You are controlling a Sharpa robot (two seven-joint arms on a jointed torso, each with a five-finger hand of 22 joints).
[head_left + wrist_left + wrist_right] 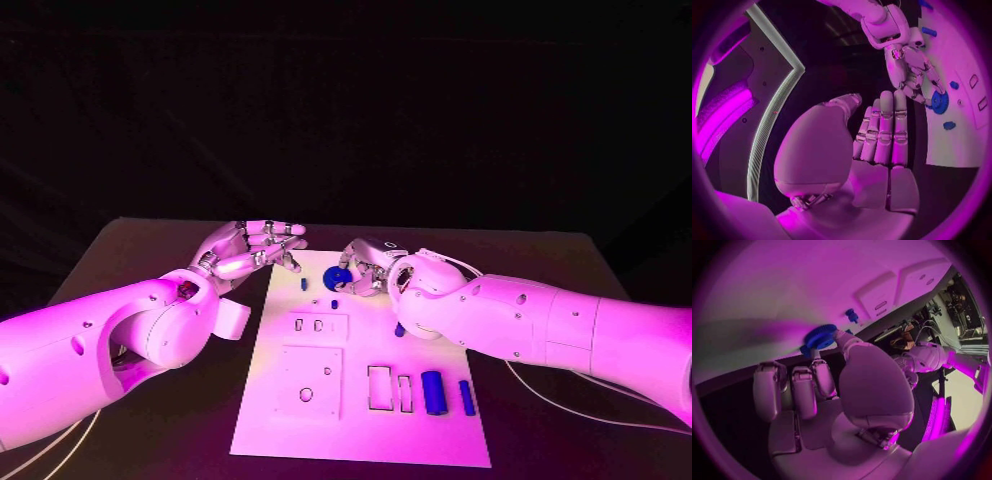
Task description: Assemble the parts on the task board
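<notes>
Just below the frame's centre, the right hand (378, 268) pinches a blue round part (338, 277) over the task board (361, 440), seemingly to seat it, while the left hand (253, 248) waits open beside.

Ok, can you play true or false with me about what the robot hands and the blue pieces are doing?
1. The right robot hand holds a round blue part. True.
2. The left robot hand is holding a blue piece. False: it holds nothing, its fingers straight and together beside the task board.
3. The round blue part looks like a gear with a toothed rim. True, as the right wrist view shows it.
4. The task board is black. False: it is a white plate on a black table.
5. Two long blue parts lie on the board's near right part. True.
</notes>
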